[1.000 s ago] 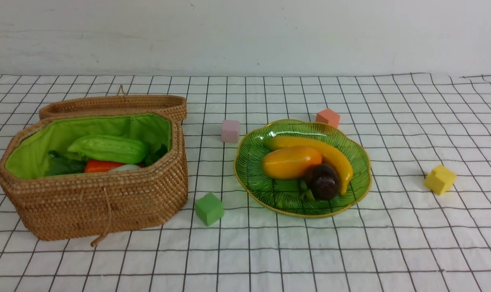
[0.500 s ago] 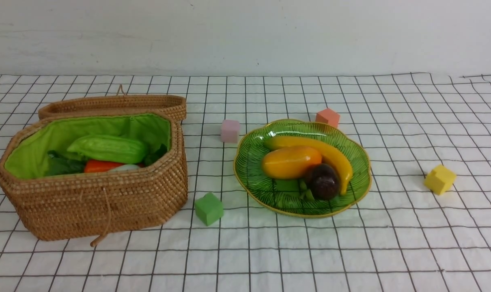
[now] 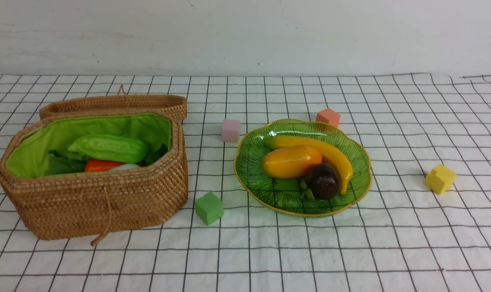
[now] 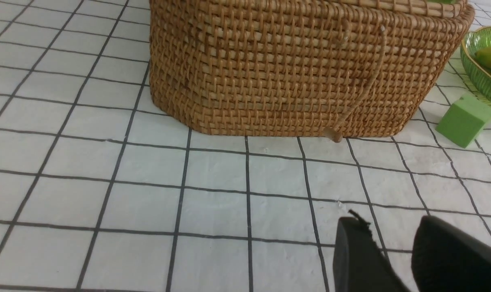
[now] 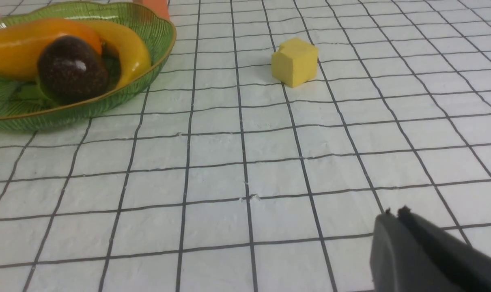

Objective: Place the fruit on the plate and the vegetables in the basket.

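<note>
The woven basket [image 3: 99, 202] stands at the left with its lid back. Inside lie a light green gourd [image 3: 109, 148], an orange-red carrot piece [image 3: 101, 165] and a white radish [image 3: 125, 167] with dark leaves. On the green glass plate [image 3: 270, 202], right of centre, rest a banana [image 3: 334, 156], a mango [image 3: 291, 162] and a dark round fruit [image 3: 323, 181]. Neither arm shows in the front view. My left gripper [image 4: 387, 223] hovers low over the cloth in front of the basket [image 4: 302, 73], open and empty. My right gripper [image 5: 393, 213] is shut with nothing in it, well short of the plate [image 5: 107, 103].
Foam cubes lie on the checked cloth: green [image 3: 208, 208] between basket and plate, pink [image 3: 230, 130] and orange-red [image 3: 328, 117] behind the plate, yellow [image 3: 440, 179] to its right. The basket's lid [image 3: 115, 104] lies behind it and a cord [image 3: 103, 227] hangs down its front.
</note>
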You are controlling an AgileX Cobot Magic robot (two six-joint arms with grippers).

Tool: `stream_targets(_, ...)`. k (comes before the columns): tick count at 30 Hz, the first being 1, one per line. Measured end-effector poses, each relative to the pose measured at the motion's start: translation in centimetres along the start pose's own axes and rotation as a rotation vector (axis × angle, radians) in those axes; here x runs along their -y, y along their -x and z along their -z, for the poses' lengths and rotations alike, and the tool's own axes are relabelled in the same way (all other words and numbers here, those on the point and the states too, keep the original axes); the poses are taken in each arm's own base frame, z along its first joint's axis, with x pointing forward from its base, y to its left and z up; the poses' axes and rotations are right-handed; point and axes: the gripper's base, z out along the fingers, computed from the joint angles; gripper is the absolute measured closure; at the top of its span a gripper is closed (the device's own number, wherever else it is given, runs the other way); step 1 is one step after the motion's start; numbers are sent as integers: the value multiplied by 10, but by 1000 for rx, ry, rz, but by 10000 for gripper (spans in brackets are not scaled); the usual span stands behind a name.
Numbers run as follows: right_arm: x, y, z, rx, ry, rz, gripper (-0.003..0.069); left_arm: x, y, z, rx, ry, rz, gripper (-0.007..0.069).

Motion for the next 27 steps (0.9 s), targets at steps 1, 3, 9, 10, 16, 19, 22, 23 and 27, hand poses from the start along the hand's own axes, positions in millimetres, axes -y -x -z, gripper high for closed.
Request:
stream_targets(1, 0, 0, 0, 1, 0, 0, 650, 0, 0, 0, -1, 0, 0, 417)
stream_targets(3, 0, 0, 0, 1, 0, 0, 648, 0, 0, 0, -1, 0, 0, 414)
stream_targets(9, 0, 0, 0, 1, 0, 0, 643, 0, 0, 0, -2, 0, 0, 407)
stream_targets(10, 0, 0, 0, 1, 0, 0, 642, 0, 0, 0, -2, 0, 0, 406)
stream_targets(16, 0, 0, 0, 1, 0, 0, 636, 0, 0, 0, -2, 0, 0, 402)
stream_targets(19, 0, 0, 0, 1, 0, 0, 633, 0, 0, 0, -2, 0, 0, 399)
stream_targets(22, 0, 0, 0, 1, 0, 0, 631, 0, 0, 0, -2, 0, 0, 399)
stream_targets(23, 0, 0, 0, 1, 0, 0, 631, 0, 0, 0, -2, 0, 0, 399)
stream_targets(27, 0, 0, 0, 1, 0, 0, 631, 0, 0, 0, -2, 0, 0, 396)
